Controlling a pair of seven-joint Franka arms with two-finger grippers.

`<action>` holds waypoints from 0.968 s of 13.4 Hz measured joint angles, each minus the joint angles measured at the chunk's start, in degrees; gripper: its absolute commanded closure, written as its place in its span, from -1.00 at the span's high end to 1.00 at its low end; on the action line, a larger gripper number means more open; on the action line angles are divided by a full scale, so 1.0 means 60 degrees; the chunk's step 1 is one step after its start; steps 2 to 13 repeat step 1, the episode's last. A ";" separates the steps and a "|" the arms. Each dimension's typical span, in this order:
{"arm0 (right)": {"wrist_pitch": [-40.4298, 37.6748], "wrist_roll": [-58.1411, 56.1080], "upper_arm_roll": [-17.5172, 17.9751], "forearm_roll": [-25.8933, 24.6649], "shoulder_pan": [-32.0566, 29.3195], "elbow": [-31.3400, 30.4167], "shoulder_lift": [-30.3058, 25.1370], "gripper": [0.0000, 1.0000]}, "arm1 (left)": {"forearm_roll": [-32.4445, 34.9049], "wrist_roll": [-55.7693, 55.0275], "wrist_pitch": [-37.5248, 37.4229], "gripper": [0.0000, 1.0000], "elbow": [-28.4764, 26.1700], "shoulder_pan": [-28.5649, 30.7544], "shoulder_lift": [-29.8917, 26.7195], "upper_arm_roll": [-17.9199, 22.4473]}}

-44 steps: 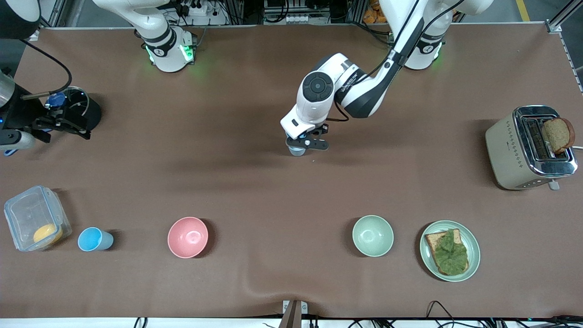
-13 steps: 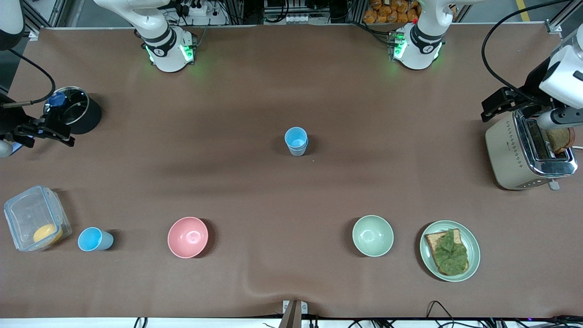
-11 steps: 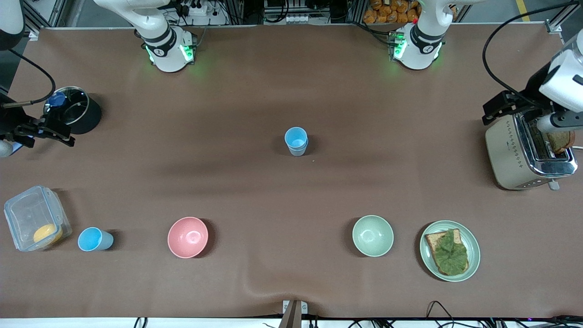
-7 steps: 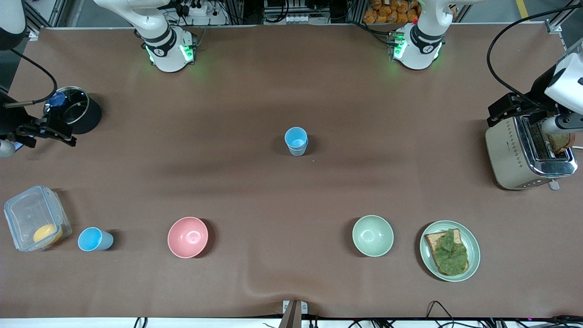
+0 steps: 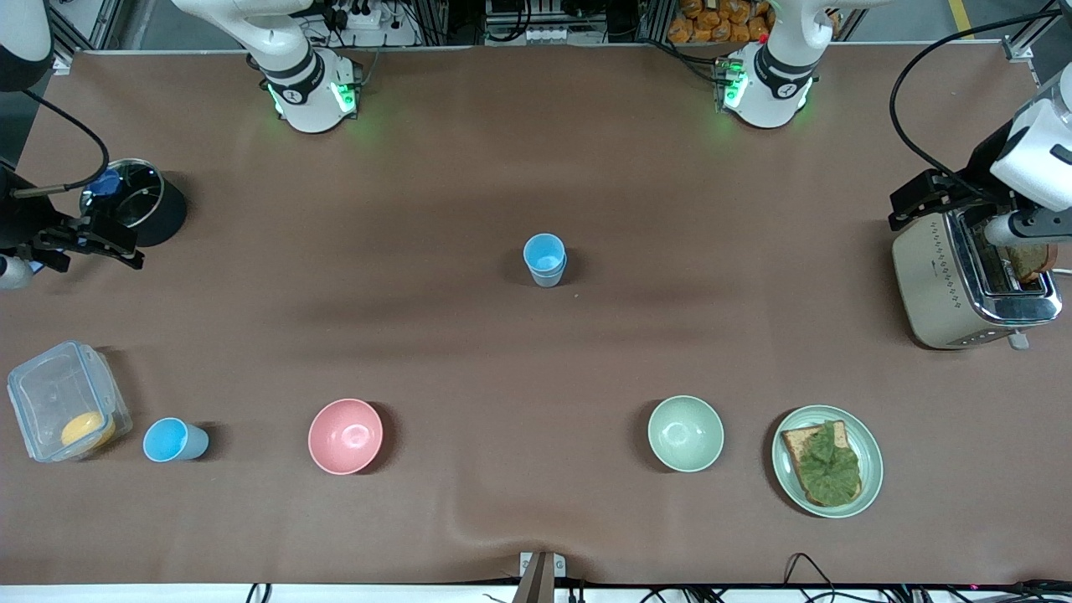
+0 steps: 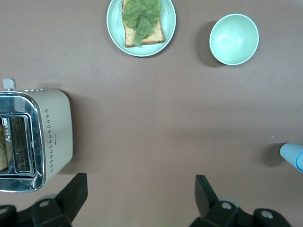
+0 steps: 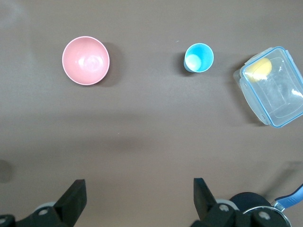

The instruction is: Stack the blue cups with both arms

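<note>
Two blue cups [image 5: 544, 259] stand nested in one stack at the table's middle, the brighter one inside the paler one; the stack's edge shows in the left wrist view [image 6: 294, 156]. A third sky-blue cup [image 5: 172, 440] stands alone beside a clear container, and shows in the right wrist view [image 7: 199, 57]. My left gripper [image 5: 903, 207] is open and empty, high over the toaster's end of the table; its open jaws show in its wrist view [image 6: 141, 195]. My right gripper [image 5: 126, 248] is open and empty, high beside a black pot; its open jaws show in its wrist view [image 7: 139, 196].
A pink bowl [image 5: 345, 435] and a pale green bowl [image 5: 685, 433] stand near the front camera. A plate with toast and greens [image 5: 827, 461], a toaster [image 5: 971, 272] with bread, a clear container [image 5: 63, 400] and a black pot [image 5: 138, 201] stand around the edges.
My left gripper has let go of the stacked cups at the middle and drawn back high over the toaster. Over the last second both grippers have only shifted slightly.
</note>
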 measured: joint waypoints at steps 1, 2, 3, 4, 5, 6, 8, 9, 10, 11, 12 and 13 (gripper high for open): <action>0.0000 0.0000 0.0000 0.0000 0.0000 0.0000 0.0000 1.00 | -0.0118 0.0000 -0.0038 1.00 0.0000 -0.0004 -0.0027 -0.0014; 0.0000 0.0000 0.0000 0.0000 0.0000 0.0000 0.0000 1.00 | -0.0118 0.0000 -0.0038 1.00 0.0000 -0.0004 -0.0027 -0.0014; 0.0000 0.0000 0.0000 0.0000 0.0000 0.0000 0.0000 1.00 | -0.0118 0.0000 -0.0038 1.00 0.0000 -0.0004 -0.0027 -0.0014; 0.0000 0.0000 0.0000 0.0000 0.0000 0.0000 0.0000 1.00 | -0.0118 0.0000 -0.0038 1.00 0.0000 -0.0004 -0.0027 -0.0014; 0.0000 0.0000 0.0000 0.0000 0.0000 0.0000 0.0000 1.00 | -0.0118 0.0000 -0.0038 1.00 0.0000 -0.0004 -0.0027 -0.0014; 0.0000 0.0000 0.0000 0.0000 0.0000 0.0000 0.0000 1.00 | -0.0118 0.0000 -0.0038 1.00 0.0000 -0.0004 -0.0027 -0.0014; 0.0000 0.0000 0.0000 0.0000 0.0000 0.0000 0.0000 1.00 | -0.0118 0.0000 -0.0038 1.00 0.0000 -0.0004 -0.0027 -0.0014; 0.0000 0.0000 0.0000 0.0000 0.0000 0.0000 0.0000 1.00 | -0.0118 0.0000 -0.0038 1.00 0.0000 -0.0004 -0.0027 -0.0014; 0.0000 0.0000 0.0000 0.0000 0.0000 0.0000 0.0000 1.00 | -0.0118 0.0000 -0.0038 1.00 0.0000 -0.0004 -0.0027 -0.0014; 0.0000 0.0000 0.0000 0.0000 0.0000 0.0000 0.0000 1.00 | -0.0118 0.0000 -0.0038 1.00 0.0000 -0.0004 -0.0027 -0.0014; 0.0000 0.0000 0.0000 0.0000 0.0000 0.0000 0.0000 1.00 | -0.0118 0.0000 -0.0038 1.00 0.0000 -0.0004 -0.0027 -0.0014; 0.0000 0.0000 0.0000 0.0000 0.0000 0.0000 0.0000 1.00 | -0.0118 0.0000 -0.0038 1.00 0.0000 -0.0004 -0.0027 -0.0014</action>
